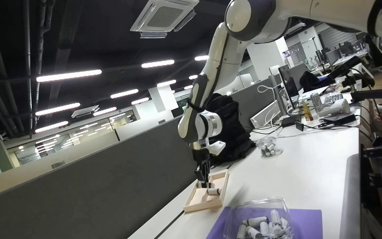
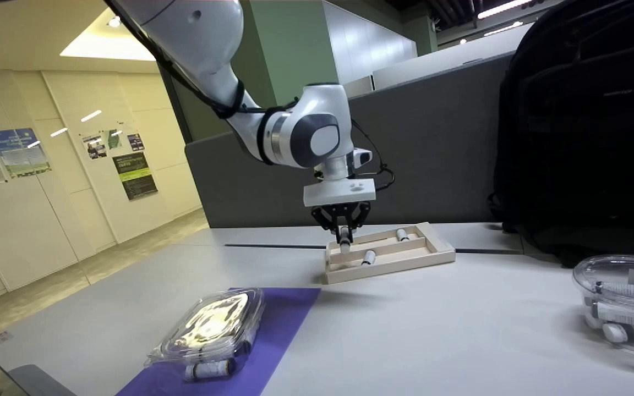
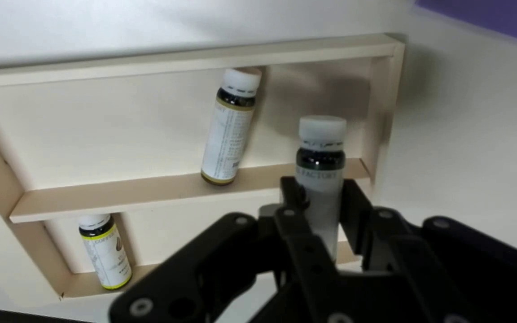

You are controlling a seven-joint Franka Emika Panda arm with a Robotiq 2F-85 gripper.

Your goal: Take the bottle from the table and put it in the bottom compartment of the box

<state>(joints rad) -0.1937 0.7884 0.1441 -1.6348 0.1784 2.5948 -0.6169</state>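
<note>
Holding the bottle [image 3: 321,179] between 2 fingers [image 3: 355,208], the hand [image 3: 321,193] hovers.

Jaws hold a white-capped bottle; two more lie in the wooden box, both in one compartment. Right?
Not one compartment: the wrist view shows the divider between the upper bottle and the lower bottle. Otherwise right: jaws hold a white-capped bottle, two more in the wooden box.

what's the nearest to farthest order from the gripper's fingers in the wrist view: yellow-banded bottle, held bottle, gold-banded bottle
1. Held bottle: between the fingers.
2. Gold-banded bottle: upper left of the fingers, in the box.
3. Yellow-banded bottle: lower left, also in the box.
</note>
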